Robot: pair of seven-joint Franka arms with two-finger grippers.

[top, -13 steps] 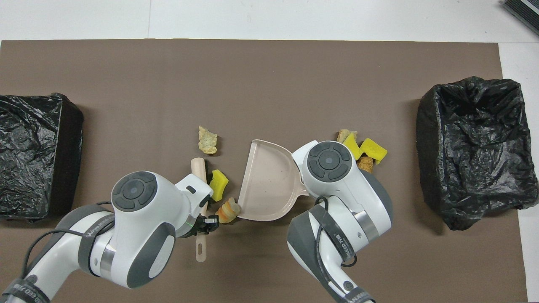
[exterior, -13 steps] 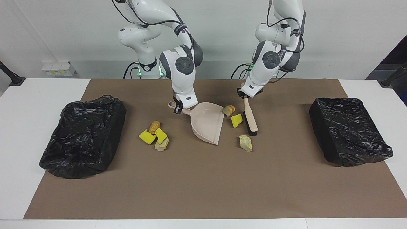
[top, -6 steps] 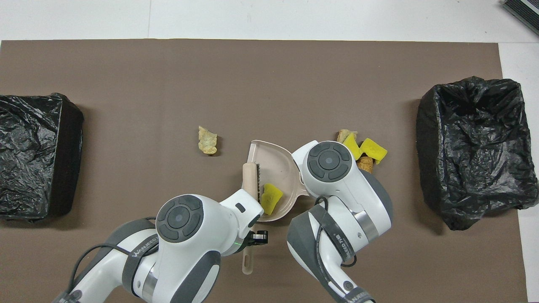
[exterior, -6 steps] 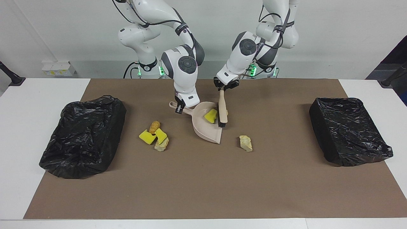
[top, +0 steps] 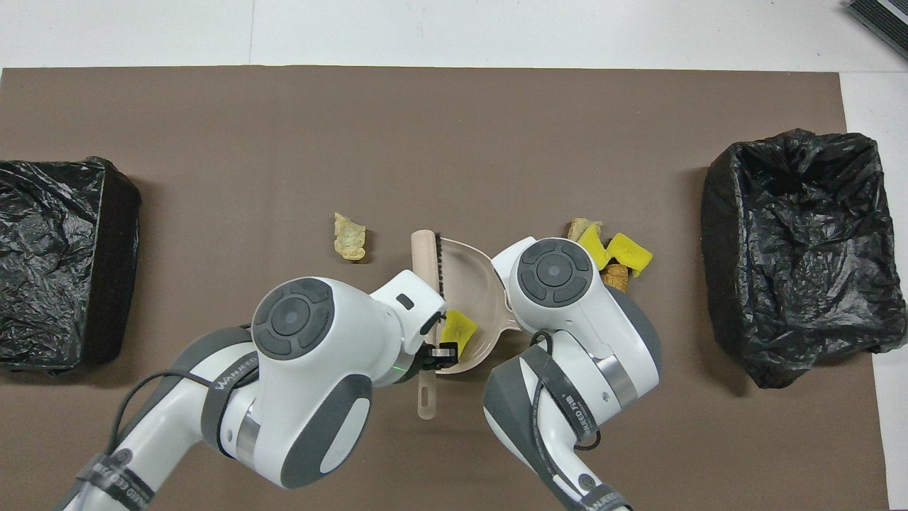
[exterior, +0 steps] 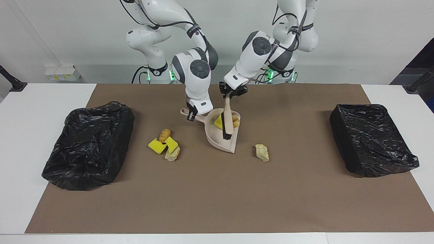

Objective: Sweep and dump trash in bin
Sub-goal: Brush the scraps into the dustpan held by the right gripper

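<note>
The right gripper (exterior: 192,114) is clenched on the handle of the beige dustpan (exterior: 217,140), which lies flat near the middle of the brown mat (exterior: 217,203), closer to the mat's robot-side edge than to its opposite edge. The left gripper (exterior: 231,94) grasps the handle of the brush (exterior: 227,117), whose bristle end is lifted above the pan. Two pieces of the trash already lie in the pan: a yellow sponge piece (top: 457,330) and a brown bread-like lump (exterior: 235,121) just beside the brush. One pale chunk (exterior: 262,152) lies alone on the mat beside the pan's open lip, toward the left arm's end of the table. A cluster of four scraps (exterior: 166,144) sits beside the pan toward the right arm's end of the table. Black-lined bins stand at either end of the mat (exterior: 88,144) (exterior: 371,139).

Likely hazards: if the brush draws back out across the lip, its bristles may drag the two loaded pieces out again. The light sponge could bounce off the pan's rear wall. Should the pan be lifted tilted toward its lip, the load would probably slide off before reaching a bin. The lone chunk and the cluster lie on opposite flanks, so the pan may need re-aiming, and shifting it risks spilling.
</note>
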